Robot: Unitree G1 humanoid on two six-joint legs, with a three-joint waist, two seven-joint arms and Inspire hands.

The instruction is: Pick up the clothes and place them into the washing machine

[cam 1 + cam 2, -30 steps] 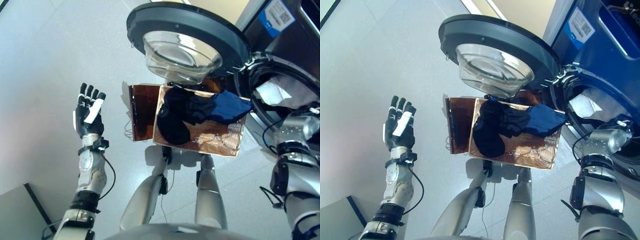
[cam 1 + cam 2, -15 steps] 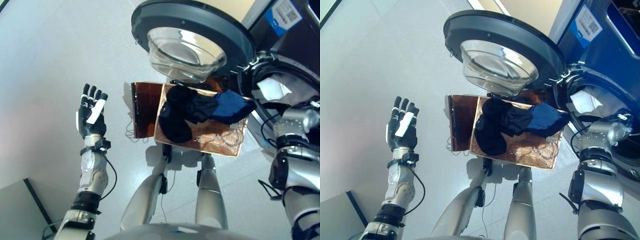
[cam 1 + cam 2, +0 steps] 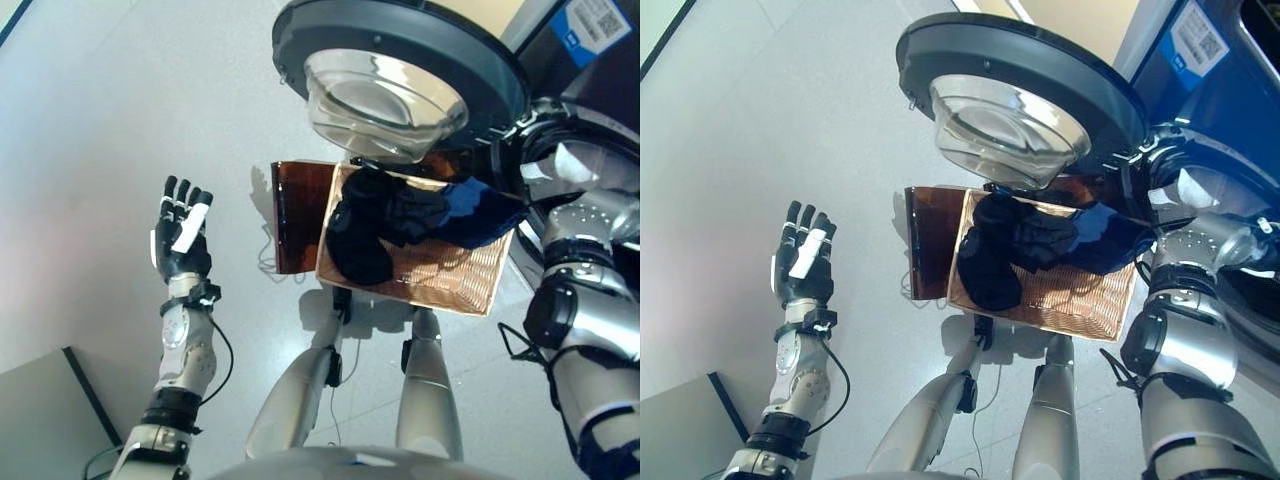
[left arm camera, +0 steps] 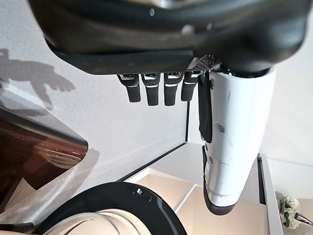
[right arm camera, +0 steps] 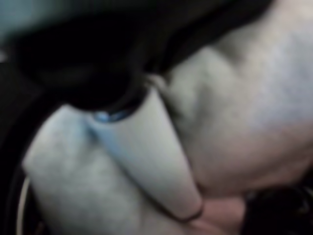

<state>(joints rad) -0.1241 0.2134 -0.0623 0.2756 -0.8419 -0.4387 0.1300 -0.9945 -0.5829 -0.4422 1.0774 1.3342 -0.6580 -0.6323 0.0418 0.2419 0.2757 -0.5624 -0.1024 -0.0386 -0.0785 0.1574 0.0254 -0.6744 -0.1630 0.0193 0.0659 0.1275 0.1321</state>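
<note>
Several dark clothes (image 3: pixel 400 220) remain in the wicker basket (image 3: pixel 455 285) while pale laundry (image 3: pixel 575 165) lies inside the washing machine (image 3: pixel 590 110) at two o'clock; left hand (image 3: pixel 180 235) spread empty, right hand's grip unreadable.

Floor (image 3: pixel 120 100): pale grey, glossy, unevenly lit. Cream wall (image 3: pixel 1080 15) meets it at far edge. Grey panel (image 3: pixel 40 400), possibly a cabinet top, lies on floor's near side.

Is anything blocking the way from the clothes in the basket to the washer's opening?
Nothing visible does. The round dark washer door is swung open above the wicker basket of dark and blue clothes, and the drum opening beside it holds only pale laundry.
</note>
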